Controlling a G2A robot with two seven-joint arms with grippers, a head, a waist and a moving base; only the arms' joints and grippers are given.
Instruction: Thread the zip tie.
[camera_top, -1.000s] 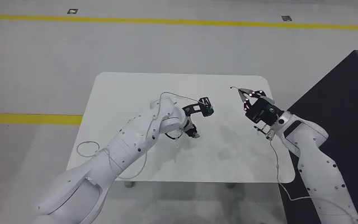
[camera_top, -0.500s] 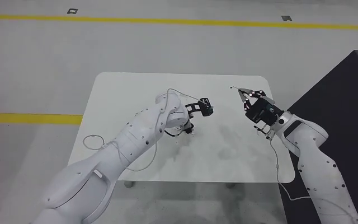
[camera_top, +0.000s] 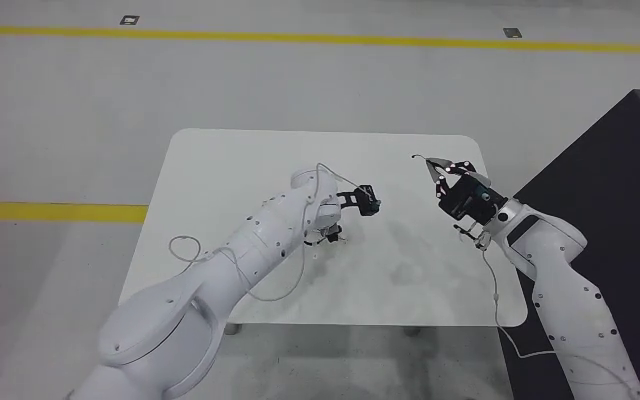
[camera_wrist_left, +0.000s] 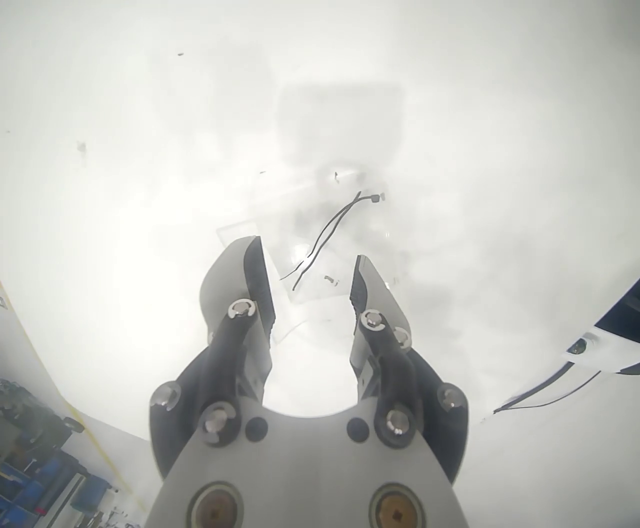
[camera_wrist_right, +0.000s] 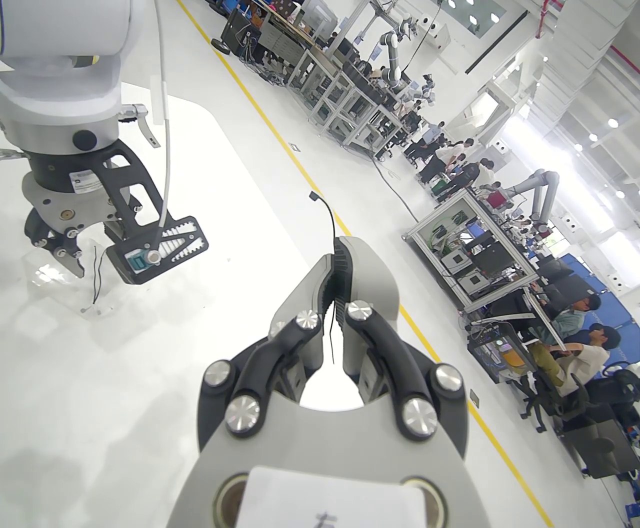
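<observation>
One zip tie (camera_wrist_right: 332, 224) runs lengthwise between right fingers (camera_wrist_right: 370, 270), head outermost.

**Your count: two grippers, one held tie, two loose strands**

You have two grippers at work: the left gripper (camera_wrist_left: 307, 250) and the right gripper (camera_wrist_right: 339, 248). Count one black zip tie (camera_wrist_right: 330, 223), pinched in the right one. You have one surface (camera_top: 250, 170), and on it one clear plastic piece (camera_wrist_left: 315, 292). Inside that piece's outline lie two thin black strands (camera_wrist_left: 327, 229) side by side, with one small head showing at their far end. You cannot tell whether they are two ties or one folded tie.
</observation>
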